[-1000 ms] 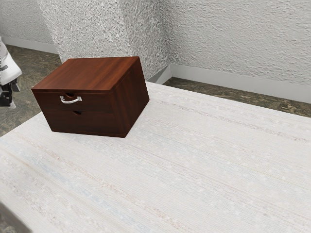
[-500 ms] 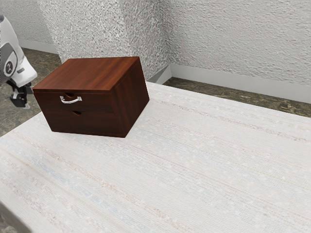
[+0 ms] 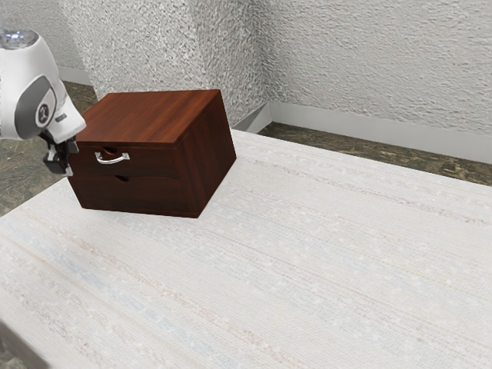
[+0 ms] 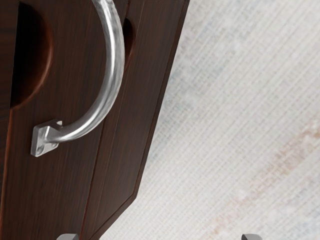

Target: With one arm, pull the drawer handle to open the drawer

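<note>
no legible text, drawer (image 3: pixel 150 161) unmarked, arm (image 3: pixel 27 77) mark unreadable

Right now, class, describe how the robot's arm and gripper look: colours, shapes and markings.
The arm is a smooth, rounded white shell with a grey circular joint cap bearing a small dark mark. Below it sits the compact, blocky black gripper. Its fingertips look grey in the wrist view.

A plain interior room of no clear trade. Rough white stucco walls (image 3: pixel 369 54) meet a pale grey skirting board (image 3: pixel 384 127) above a dark mottled stone-like floor (image 3: pixel 369 150). A wide, whitish bench (image 3: pixel 307 269) with a woven, cloth-like surface spans the foreground, carrying a small, dark reddish-brown wooden drawer box (image 3: pixel 146 146), household in look.
</note>
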Controlling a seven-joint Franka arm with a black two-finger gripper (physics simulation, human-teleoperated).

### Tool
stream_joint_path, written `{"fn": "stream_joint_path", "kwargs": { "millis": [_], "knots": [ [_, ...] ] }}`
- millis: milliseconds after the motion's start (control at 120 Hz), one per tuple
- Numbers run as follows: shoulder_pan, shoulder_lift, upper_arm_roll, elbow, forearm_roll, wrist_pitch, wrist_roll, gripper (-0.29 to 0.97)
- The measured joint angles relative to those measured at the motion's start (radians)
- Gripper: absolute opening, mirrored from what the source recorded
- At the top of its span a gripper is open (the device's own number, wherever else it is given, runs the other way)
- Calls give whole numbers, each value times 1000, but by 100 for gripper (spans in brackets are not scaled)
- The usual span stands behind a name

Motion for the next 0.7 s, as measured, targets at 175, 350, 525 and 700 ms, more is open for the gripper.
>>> {"fn": "stream_joint_path", "kwargs": {
  "millis": [175, 350, 525, 700],
  "knots": [
    [-3, 6, -11, -5, -4, 8, -1, 39],
    [-4, 7, -24, -12, -11, 12, -2, 39],
    [-3, 17, -36, -11, -13, 14, -3, 39],
    [-2, 36, -45, 1, -25, 14, -3, 39]
  ]
}}
